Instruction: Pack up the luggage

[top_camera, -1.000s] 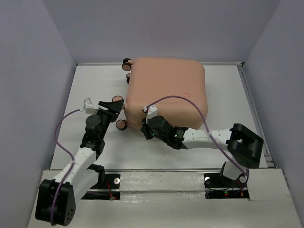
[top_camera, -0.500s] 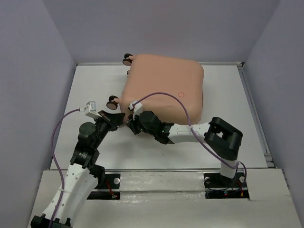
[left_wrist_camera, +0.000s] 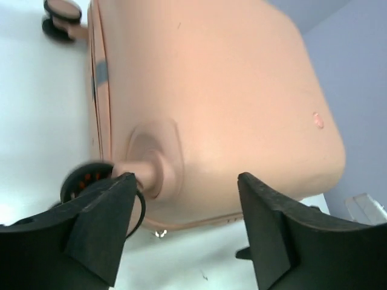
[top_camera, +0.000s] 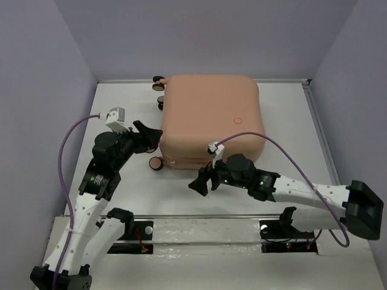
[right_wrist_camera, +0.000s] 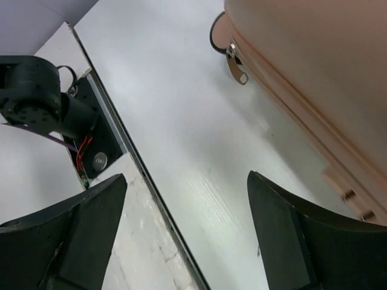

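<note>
The luggage (top_camera: pixel 211 118) is a salmon-pink hard-shell suitcase lying shut and flat at the back middle of the table. Its caster wheels (top_camera: pixel 156 162) stick out on the left side. My left gripper (top_camera: pixel 150 138) stands open beside the suitcase's left edge. In the left wrist view its jaws (left_wrist_camera: pixel 186 181) frame the shell (left_wrist_camera: pixel 217 90), with one caster (left_wrist_camera: pixel 84 181) close behind the left finger. My right gripper (top_camera: pixel 201 179) is open over bare table, just in front of the suitcase's near edge. The right wrist view shows those jaws (right_wrist_camera: pixel 184 181) empty, with the suitcase seam (right_wrist_camera: pixel 302 103) and a zipper pull (right_wrist_camera: pixel 237 66) above them.
Grey walls close off the back and both sides. A raised ledge with both arm bases (top_camera: pixel 133 226) runs along the near edge. The left arm's base bracket (right_wrist_camera: pixel 36 96) shows in the right wrist view. A thin rail (top_camera: pixel 323 139) lines the table's right side.
My right gripper has gone from shut to open, and the left has opened wider. The suitcase, skewed half a second ago, now lies square. The right gripper has drawn back off its near edge toward me.
</note>
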Tool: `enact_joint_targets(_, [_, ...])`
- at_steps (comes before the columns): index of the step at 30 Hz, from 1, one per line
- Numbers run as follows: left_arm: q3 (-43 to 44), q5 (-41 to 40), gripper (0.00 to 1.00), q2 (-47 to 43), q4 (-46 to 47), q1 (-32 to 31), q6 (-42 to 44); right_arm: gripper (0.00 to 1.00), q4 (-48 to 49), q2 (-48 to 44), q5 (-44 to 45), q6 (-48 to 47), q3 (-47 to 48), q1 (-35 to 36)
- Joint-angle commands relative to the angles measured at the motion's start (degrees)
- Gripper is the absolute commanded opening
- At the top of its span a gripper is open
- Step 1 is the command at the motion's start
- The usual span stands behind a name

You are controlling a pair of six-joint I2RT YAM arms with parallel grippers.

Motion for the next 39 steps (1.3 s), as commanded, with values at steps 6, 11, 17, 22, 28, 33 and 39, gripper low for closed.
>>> enact_joint_targets(6, [15.15, -0.78, 0.96, 15.29, -6.97, 1.33, 13.58, 0.88, -25.99, -22.95, 21.17, 6.40, -2.01, -2.53])
enact_joint_targets(11, [17.27, 7.48, 0.94, 23.65, -4.44, 1.86, 16.84, 0.78, -32.17, -32.37, 29.64, 7.03, 0.98, -13.42])
enact_joint_targets(17, [14.21, 18.39, 0.85, 28.75, -0.92, 1.86, 16.32, 1.00, -34.64, -27.05, 32.73, 2.99, 9.58, -27.99])
enact_joint_targets(22, [5.44, 20.06, 0.72, 27.70, 3.39, 1.51, 14.04, 1.00, -31.48, -17.80, 23.69, 1.75, 14.08, -38.91])
enact_joint_targets(28, [1.10, 18.67, 0.50, 25.60, 5.15, -4.64, 12.19, 1.00, -27.70, 1.24, 1.92, -0.35, 22.42, -44.99])
enact_joint_targets(33, [-2.40, 15.51, 0.35, 23.31, 9.88, -13.42, 6.40, 0.97, -19.19, 16.38, -23.98, 1.13, 31.03, -44.99])
enact_joint_targets(39, [-9.26, 15.41, 0.31, 20.94, 20.60, -23.08, -1.16, 1.00, -19.78, 37.72, -34.94, 5.08, 55.85, -42.44])
